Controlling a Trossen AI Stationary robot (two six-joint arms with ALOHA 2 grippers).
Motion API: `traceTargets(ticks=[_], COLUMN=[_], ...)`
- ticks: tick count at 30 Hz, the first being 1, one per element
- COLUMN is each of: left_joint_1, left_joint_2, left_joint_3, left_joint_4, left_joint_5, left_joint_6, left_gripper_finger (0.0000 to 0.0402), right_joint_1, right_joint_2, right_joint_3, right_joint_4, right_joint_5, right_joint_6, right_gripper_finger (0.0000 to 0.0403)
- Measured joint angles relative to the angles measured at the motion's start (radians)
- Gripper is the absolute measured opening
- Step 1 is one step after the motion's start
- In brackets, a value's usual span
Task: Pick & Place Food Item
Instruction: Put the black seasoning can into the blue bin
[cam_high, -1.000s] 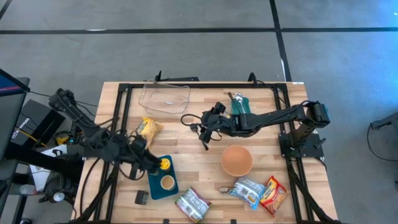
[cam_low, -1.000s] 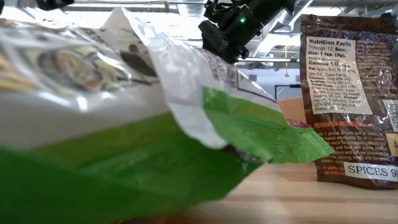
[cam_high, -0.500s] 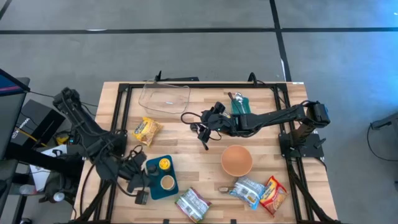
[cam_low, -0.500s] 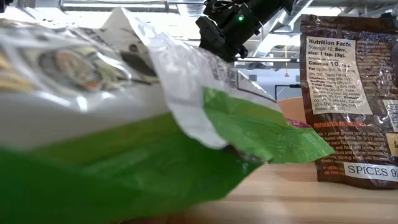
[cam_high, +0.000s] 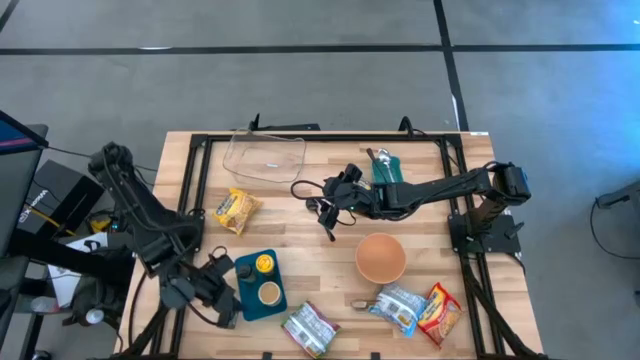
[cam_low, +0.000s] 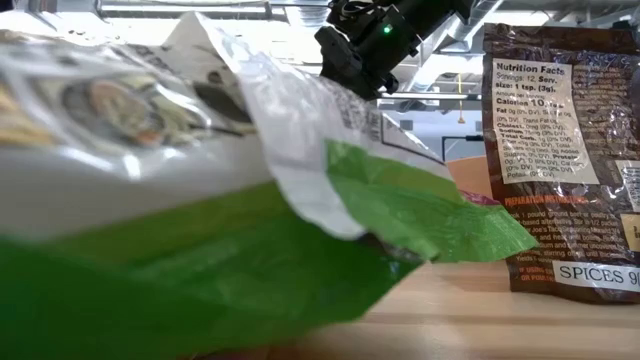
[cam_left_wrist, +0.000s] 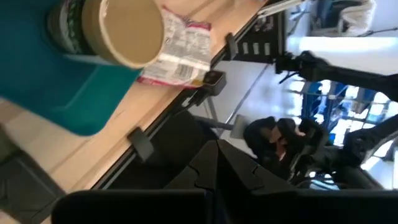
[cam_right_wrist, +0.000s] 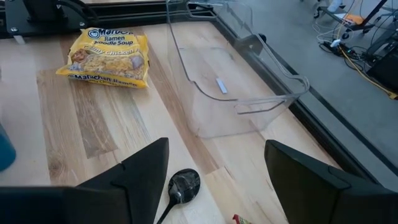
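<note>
From above we see the left gripper (cam_high: 222, 308), jaws closed on nothing, at the table's (cam_high: 300, 235) seven-o'clock edge beside the teal tray (cam_high: 262, 285). The right gripper (cam_high: 335, 203), jaws wide and empty, hovers near centre. The yellow ramen packet (cam_high: 236, 209) lies at nine o'clock, below the clear container (cam_high: 265, 157).

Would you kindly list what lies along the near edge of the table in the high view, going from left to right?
Left gripper → teal tray → green-and-white packet → silver-blue packet → red packet.
</note>
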Motion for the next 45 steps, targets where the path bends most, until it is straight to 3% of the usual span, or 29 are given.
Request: traceTargets(ticks=[7,14,27,34,45], left_joint_1=[0.000,0.000,-0.016,-0.052,-0.047], left_joint_2=[0.094,0.210,0.377,0.368,0.378], left_joint_3=[0.148,0.301,0.320,0.320,0.319], left_joint_4=[-0.288,-0.528,-0.611,-0.641,-0.613], left_joint_5=[0.085,0.082,0.258,0.228,0.226], left_joint_6=[-0.119,-0.160,-0.361,-0.460,-0.466], left_gripper_finger=[0.0000,0.0000,0.0000,0.0000,0.0000], right_joint_1=[0.000,0.000,-0.001,-0.001,-0.001], right_joint_2=[0.000,0.000,0.000,0.000,0.000], right_joint_3=[0.000,0.000,0.000,0.000,0.000], right_joint_4=[0.003,0.004,0.004,0.004,0.003], right_joint_5=[0.000,0.000,0.000,0.000,0.000], right_joint_6=[-0.001,-0.004,-0.001,-0.001,-0.001], right_gripper_finger=[0.0260,0.0260,0.0260,0.0260,0.0260])
